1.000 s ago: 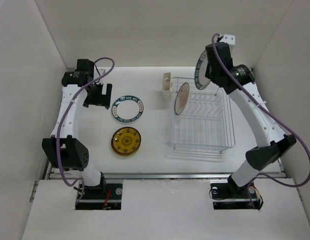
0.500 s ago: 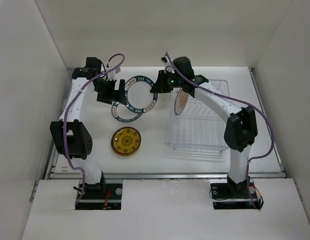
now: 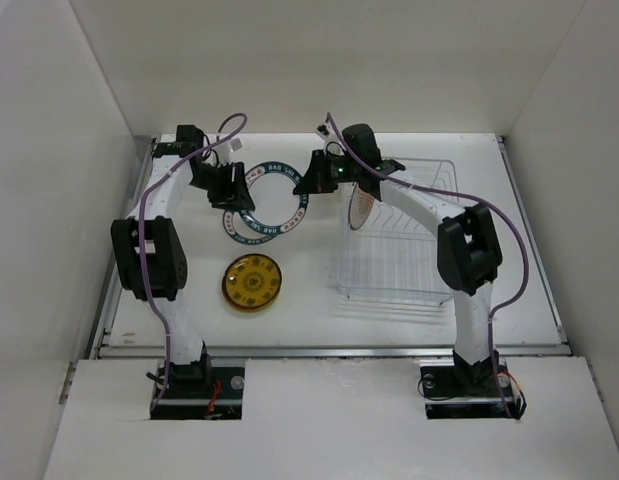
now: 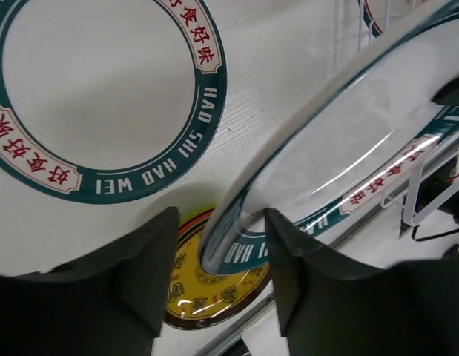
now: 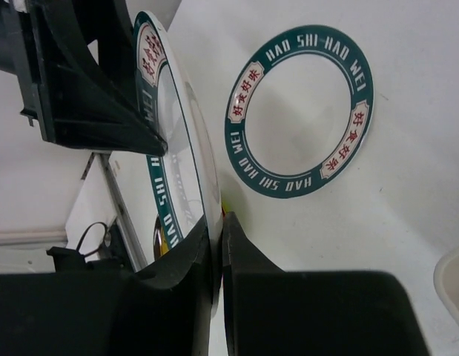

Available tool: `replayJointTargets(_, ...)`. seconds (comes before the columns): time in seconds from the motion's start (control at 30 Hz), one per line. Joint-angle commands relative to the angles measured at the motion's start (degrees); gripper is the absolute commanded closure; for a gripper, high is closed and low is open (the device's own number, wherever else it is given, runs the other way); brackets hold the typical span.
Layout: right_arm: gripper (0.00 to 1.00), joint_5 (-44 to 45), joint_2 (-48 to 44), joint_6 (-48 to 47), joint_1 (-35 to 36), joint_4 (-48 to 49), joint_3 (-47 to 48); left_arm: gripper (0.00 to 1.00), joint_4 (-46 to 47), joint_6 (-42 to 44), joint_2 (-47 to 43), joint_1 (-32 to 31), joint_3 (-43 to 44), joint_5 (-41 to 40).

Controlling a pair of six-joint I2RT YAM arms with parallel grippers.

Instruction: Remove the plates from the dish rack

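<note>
White-walled cell, white worktop (image 3: 319, 300): the teal-rimmed round white plate (image 3: 276, 192) is aloft left of the clear wire dish rack (image 3: 404, 250), one rim pinched by the right fingers (image 5: 248, 256), the opposite rim between the spread left fingers (image 4: 147, 252), both arms reaching inward, so a handover to the left looks imminent.

White desk (image 3: 309, 300), walled on three sides. Teal-rimmed plate (image 5: 299, 111) flat on it, left of centre, toward far edge. Amber plate (image 3: 252, 282) flat, nearer arm bases, apart from teal one. Clear dish rack (image 3: 401, 255) stands on right half, well apart from both plates.
</note>
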Motion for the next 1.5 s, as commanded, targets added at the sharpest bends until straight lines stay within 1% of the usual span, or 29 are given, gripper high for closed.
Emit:
replayJointTargets(0.0,1.0,-7.51,-0.07,3.25,0.32,7.89,0.32,0.59,2.35,-0.6,0.17,0.41,1.07,3.55)
replayJointTargets(0.07,1.0,-8.03,-0.06,3.78,0.32,8.42,0.32,0.68,2.36,-0.61,-0.36,0.41,1.07,4.61)
replayJointTargets(0.1,1.0,-8.04,0.46,3.78,0.84,8.42,0.32,0.86,2.36,-0.61,-0.36,0.41,1.07,5.48)
replayJointTargets(0.13,1.0,-8.04,0.46,3.78,0.85,8.42,0.32,1.0,1.83,-1.39,-0.36,0.41,1.07,5.49)
replayJointTargets(0.17,1.0,-8.04,0.46,3.78,0.85,8.42,0.32,1.0,1.83,-1.92,-0.36,0.41,1.07,5.49)
replayJointTargets(0.27,1.0,-8.04,0.98,3.78,1.47,8.42,0.32,1.0,-1.49,-1.13,-0.36,1.01,1.07,8.99)
replayJointTargets(0.33,1.0,-7.43,0.99,3.78,1.47,6.32,0.32,1.0,-3.09,-0.52,-0.36,1.02,1.69,10.32)
replayJointTargets(0.4,1.0,-6.64,0.99,3.08,1.47,5.0,0.84,1.0,-4.58,-0.52,-0.88,2.95,1.69,12.17)
replayJointTargets(0.43,0.94,-5.94,0.29,2.56,1.47,3.34,0.85,1.0,-5.28,-0.52,-0.89,3.65,2.21,12.87)
replayJointTargets(0.47,0.68,-5.06,0.29,1.07,1.47,2.11,1.37,1.0,-6.07,0.35,-0.89,4.27,2.21,13.66)
replayJointTargets(0.53,0.41,-3.3,-1.29,-0.95,1.99,-1.93,2.86,1.0,-9.67,2.02,-0.89,6.2,3.09,16.12)
replayJointTargets(0.57,0.33,-2.33,-1.29,-2.88,1.99,-3.34,3.57,1.0,-10.82,2.99,-0.89,6.73,3.88,16.74)
replayJointTargets(0.6,0.22,-1.02,-2.25,-3.68,1.99,-4.83,4.27,1.0,-13.0,4.74,-0.89,7.52,4.58,16.74)
replayJointTargets(0.67,0.14,4.07,-4.09,-5.26,1.99,-8.0,5.85,1.0,-13.55,5.28,-1.41,8.22,4.59,16.74)
replayJointTargets(0.7,0.08,5.92,-4.89,-5.27,1.99,-8.8,5.86,1.0,-13.55,5.28,-1.41,8.23,4.59,16.74)
replayJointTargets(0.73,0.07,9.77,-5.68,-5.88,1.99,-9.33,6.56,1.0,-12.94,5.28,-1.41,9.71,3.89,16.74)
replayJointTargets(0.83,0.04,15.67,-9.11,-5.89,1.99,-11.87,8.14,1.0,-10.23,2.3,-0.1,12.17,3.88,16.05)
replayJointTargets(0.87,0.04,19.52,-10.77,-5.89,1.99,-13.1,8.93,1.0,-9.69,0.29,0.78,12.18,3.88,14.91)
replayJointTargets(0.93,0.03,22.62,-12.54,-6.41,1.99,-13.73,8.94,1.0,-9.69,-0.25,4.36,12.8,5.28,12.28)
replayJointTargets(0.97,0.03,24.81,-13.33,-6.41,1.99,-14.6,9.46,1.0,-9.69,-0.95,5.69,12.8,6.77,9.39)
replayJointTargets(1.07,0.03,25.97,-16.67,-7.56,1.99,-15.92,9.46,1.0,-7.85,-3.15,9.99,11.75,9.23,4.29)
replayJointTargets(1.17,0.03,27.11,-19.83,-8.17,1.99,-16.97,9.46,1.0,-7.84,-3.15,14.12,10.17,11.7,1.29)
replayJointTargets(1.3,0.03,28.35,-23.0,-8.7,1.99,-18.3,9.46,1.0,-7.14,-4.73,17.48,9.55,14.42,-0.83)
replayJointTargets(1.37,0.03,30.54,-24.4,-8.7,1.99,-20.31,9.46,1.0,-7.14,-4.74,18.01,9.02,15.13,-1.62)
replayJointTargets(1.43,0.03,32.47,-25.19,-8.7,1.99,-21.37,8.94,0.92,-8.35,-4.21,19.76,8.32,16.27,-3.64)
replayJointTargets(1.47,0.03,33.18,-25.9,-8.7,1.99,-22.42,8.94,0.74,-9.24,-4.21,19.77,7.79,16.97,-5.3)
